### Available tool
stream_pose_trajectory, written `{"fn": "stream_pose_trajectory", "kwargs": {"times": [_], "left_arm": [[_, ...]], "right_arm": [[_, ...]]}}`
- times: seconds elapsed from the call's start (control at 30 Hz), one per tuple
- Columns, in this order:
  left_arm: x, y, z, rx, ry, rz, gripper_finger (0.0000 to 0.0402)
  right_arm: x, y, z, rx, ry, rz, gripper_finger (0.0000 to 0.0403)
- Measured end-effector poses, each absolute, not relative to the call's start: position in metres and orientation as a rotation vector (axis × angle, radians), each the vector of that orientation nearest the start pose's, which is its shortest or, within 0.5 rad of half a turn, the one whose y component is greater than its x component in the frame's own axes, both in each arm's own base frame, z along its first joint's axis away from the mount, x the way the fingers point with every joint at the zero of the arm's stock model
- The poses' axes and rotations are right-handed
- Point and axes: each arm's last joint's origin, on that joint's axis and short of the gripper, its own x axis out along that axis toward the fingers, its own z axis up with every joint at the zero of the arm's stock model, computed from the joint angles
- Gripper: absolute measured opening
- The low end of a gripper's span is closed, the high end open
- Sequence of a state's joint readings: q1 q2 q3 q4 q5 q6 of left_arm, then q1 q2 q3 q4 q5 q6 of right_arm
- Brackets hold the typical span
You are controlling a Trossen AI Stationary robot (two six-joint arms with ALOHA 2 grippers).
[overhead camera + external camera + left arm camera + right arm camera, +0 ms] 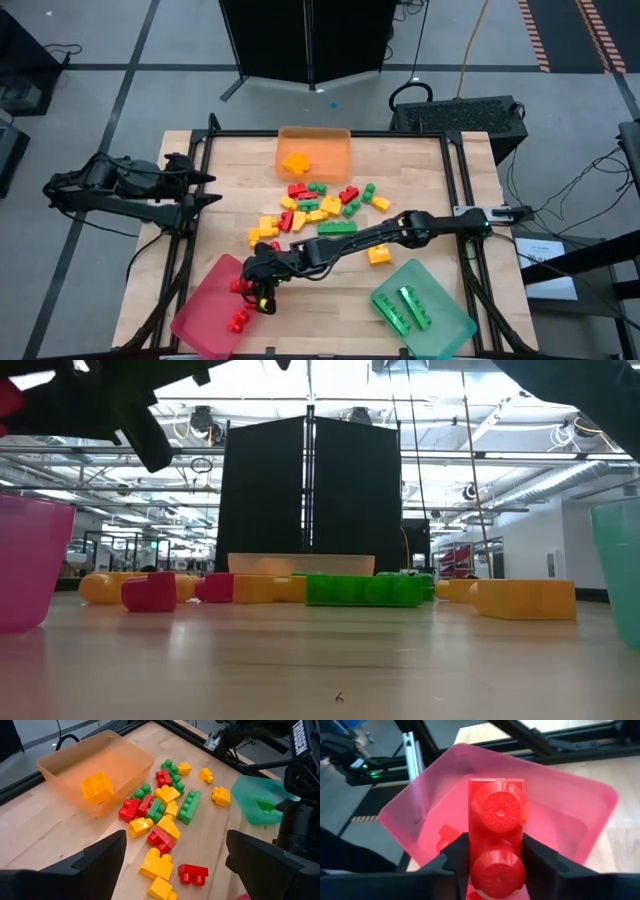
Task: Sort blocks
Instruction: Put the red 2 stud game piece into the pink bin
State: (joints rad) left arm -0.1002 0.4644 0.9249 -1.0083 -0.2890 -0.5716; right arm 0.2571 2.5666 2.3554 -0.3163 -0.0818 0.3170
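Right now the right hand [258,285] reaches across the bench [430,190] to hang over the pink-red tray [205,320] at the near left corner, and the right wrist view shows its two dark fingers [451,855] pinching a red block [496,825] between them, studs facing the camera, directly above the tray's open interior. Another red block [238,320] already lies inside that tray. The left hand [205,188] waits above the left edge of the bench, its fingers spread wide apart with nothing between them. Most of the loose blocks [320,208] sit in a scattered cluster at the middle of the bench, red, green and yellow mixed together, some touching and some just beside one another; a long green block [337,228] lies at the near side of this cluster, and in the low view it sits in front of the others. A yellow block [379,255] rests apart from the group, close to the right arm's forearm and near the teal-green tray [455,325]. That tray, at the near right corner, holds two long green blocks [408,308] lying side by side. The orange tray [340,140] stands at the far edge of the bench, in the middle, with a yellow block [295,161] inside it.
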Motion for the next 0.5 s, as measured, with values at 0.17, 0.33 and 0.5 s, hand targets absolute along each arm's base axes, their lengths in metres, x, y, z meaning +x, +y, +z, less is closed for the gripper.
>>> {"fn": "stream_pose_trajectory", "kwargs": {"times": [0.17,0.33,0.5], "left_arm": [[0.059,0.002,0.335,-0.474,0.463,0.337,0.0345],[0.059,0.002,0.335,-0.474,0.464,0.338,0.0345],[0.059,0.002,0.335,-0.475,0.464,0.338,0.0345]], "right_arm": [[0.559,0.151,0.195,0.270,0.603,0.262,0.0227],[0.558,0.153,0.198,0.254,0.592,0.280,0.0241],[0.556,0.143,0.213,0.270,0.584,0.246,0.0231]]}}
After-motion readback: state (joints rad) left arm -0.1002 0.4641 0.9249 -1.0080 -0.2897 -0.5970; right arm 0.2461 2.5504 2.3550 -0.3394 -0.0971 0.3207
